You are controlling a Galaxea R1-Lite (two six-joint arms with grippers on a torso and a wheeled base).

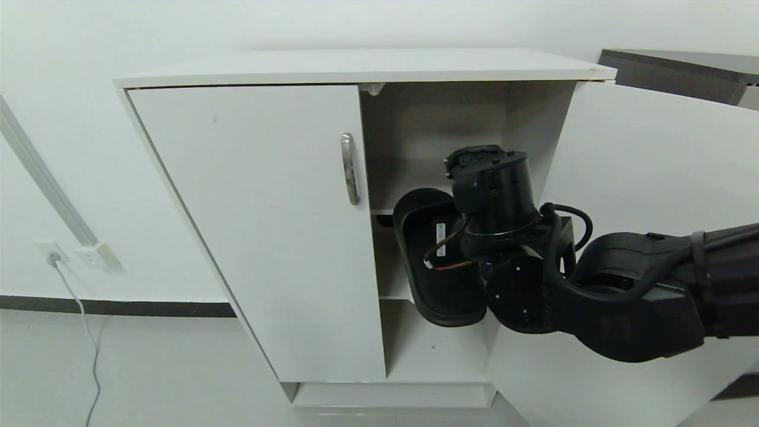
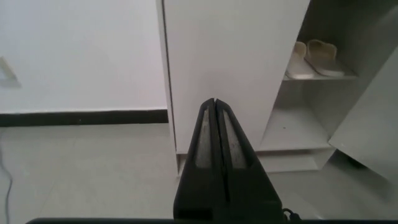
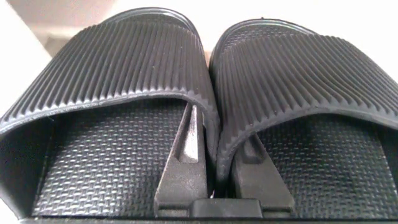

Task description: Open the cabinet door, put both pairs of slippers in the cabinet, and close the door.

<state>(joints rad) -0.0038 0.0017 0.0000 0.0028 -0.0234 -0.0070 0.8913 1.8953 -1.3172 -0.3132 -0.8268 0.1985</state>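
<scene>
Two doors front the cabinet point(image 1: 367, 65): left door point(image 1: 255, 225) shut, right door point(image 1: 652, 178) swung wide. Black slippers point(image 1: 436, 261), pinched together by the right hand point(image 3: 217, 134), hang in the opening. Pale slippers point(image 2: 314, 59) sit on a shelf point(image 2: 323, 77) inside. The left hand point(image 2: 214, 143) is closed, empty.

The right arm point(image 1: 622, 296) is stretched forward, and the right gripper point(image 3: 219, 146) is clamped on the black slippers point(image 3: 124, 68). The left gripper point(image 2: 214, 109) has its fingers pressed together.
</scene>
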